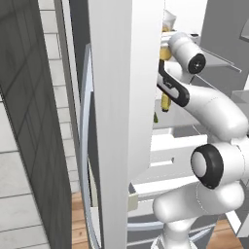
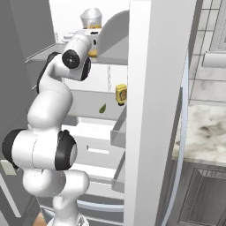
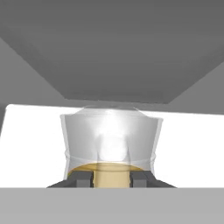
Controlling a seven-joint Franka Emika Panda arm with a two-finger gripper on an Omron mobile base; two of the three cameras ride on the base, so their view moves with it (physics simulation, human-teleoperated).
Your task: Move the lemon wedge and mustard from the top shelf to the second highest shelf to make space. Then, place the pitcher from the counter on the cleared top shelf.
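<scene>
My gripper (image 3: 111, 177) is shut on the pitcher (image 3: 111, 140), a clear vessel with a yellowish base, and its dark fingertips (image 3: 81, 178) press on the lower part. The pitcher (image 2: 92, 18) is up at the top shelf (image 2: 44, 53) of the open fridge, just beyond the arm's wrist. On the second highest shelf (image 2: 86, 106) below stand the mustard (image 2: 121, 94) and, left of it, the tiny lemon wedge (image 2: 102, 108). From the left base, the mustard (image 1: 165, 102) and lemon wedge (image 1: 155, 117) peek out beside the forearm. Whether the pitcher rests on the shelf is hidden.
The open fridge door (image 2: 154, 110) stands close on the right, with grey door bins (image 2: 118, 132). A second white door panel (image 1: 124, 97) blocks much of the left base view. White drawers (image 2: 99, 148) sit under the shelves. The marbled counter (image 2: 205, 128) lies right of the fridge.
</scene>
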